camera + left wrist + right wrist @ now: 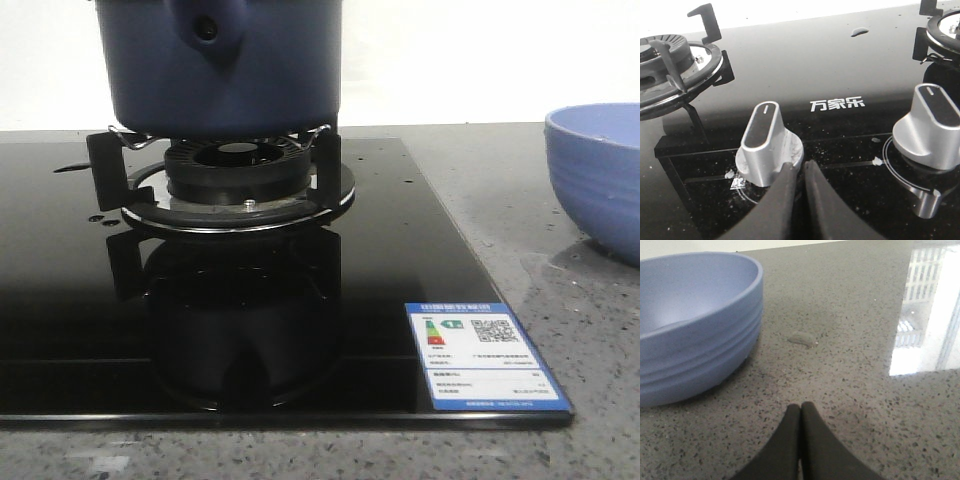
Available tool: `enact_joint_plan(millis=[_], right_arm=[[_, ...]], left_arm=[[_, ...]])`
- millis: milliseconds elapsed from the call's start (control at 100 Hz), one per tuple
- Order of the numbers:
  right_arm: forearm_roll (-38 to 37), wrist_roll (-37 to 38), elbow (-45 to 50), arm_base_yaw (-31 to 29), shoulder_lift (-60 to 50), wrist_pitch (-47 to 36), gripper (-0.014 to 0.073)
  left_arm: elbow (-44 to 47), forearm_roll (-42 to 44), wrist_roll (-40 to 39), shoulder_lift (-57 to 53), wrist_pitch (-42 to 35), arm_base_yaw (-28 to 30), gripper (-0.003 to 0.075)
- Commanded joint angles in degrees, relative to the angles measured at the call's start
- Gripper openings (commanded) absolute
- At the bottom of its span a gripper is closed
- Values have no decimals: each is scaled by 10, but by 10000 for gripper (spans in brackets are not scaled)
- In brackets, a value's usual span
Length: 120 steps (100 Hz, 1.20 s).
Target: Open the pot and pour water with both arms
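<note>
The pot (225, 65) sits on the burner (238, 180) at the back of the black glass hob (400, 250), its dark blue wall filling the top of the front view. A rounded handle stub (207, 28) with a dark hole faces the camera. Its rim and top are cut off by the frame, so what is inside cannot be told. The burner's black prongs hold it clear of the glass, which mirrors the burner below.

Right of the burner, off the hob on the speckled grey counter (560, 330), stands a light blue ribbed bowl (598, 175); the part of its inside seen from the right wrist looks bare. An energy label (485, 355) is stuck on the hob's near right corner.

Neither gripper appears in the front view, so both are away from the pot. The left gripper (799, 167) is low over the hob's front edge, its fingers nearly pressed together with only a thin slit between, holding nothing; one fingertip touches or almost touches the base of a silver knob (765, 142). A second knob (930, 127) stands beside it, and another burner (670, 70) lies beyond.

The right gripper (800, 410) is over the counter near the bowl, fingers pressed together, empty.
</note>
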Motion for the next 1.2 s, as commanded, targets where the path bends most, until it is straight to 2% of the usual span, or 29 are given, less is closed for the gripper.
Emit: enact_joint_plan(millis=[0,80,120,160,220,320,510,560,670,750,930,1040,1190], right_arm=[[8,0,15,-3,-8,-69,-64],[65,0,15,-3,-8,-139,-64],[100,0,15,-3,-8,-161,-64],[132,0,15,-3,-8,-185,-64],[182,0,15,-3,-8,-213,-64],[255,0,15,-3,-8,-224,-64],[318,0,12,-3,-8,-210,-64],[333,0,0,-3,-8,-180,-64],[352,0,-45,-3,-8,-59,-64],[350,0,-93,-3,-5,0,-64],[346,0,-205,-1,53,104,-64],[346,0,-276,4,123,225,-64],[352,-23,-343,12,224,376,-64]], left_arm=[[16,-3,-6,-15,-30,0,-20],[16,-6,-6,-15,-57,0,-20],[16,-43,-6,-15,-77,0,-20],[16,-121,-6,-15,-110,-1,-20],[16,-186,-6,-15,-146,-1,-20],[16,-333,-6,-15,-187,-1,-20],[14,-689,-6,-15,-188,-1,-20],[14,-740,-6,-15,-186,-1,-20],[1,-745,-3,-15,-131,-1,-20],[-22,-728,19,-11,-77,-1,-20],[-100,-705,139,45,2,-1,-20],[-160,-677,246,114,83,-1,-20],[-223,-672,272,186,106,-44,-20]])
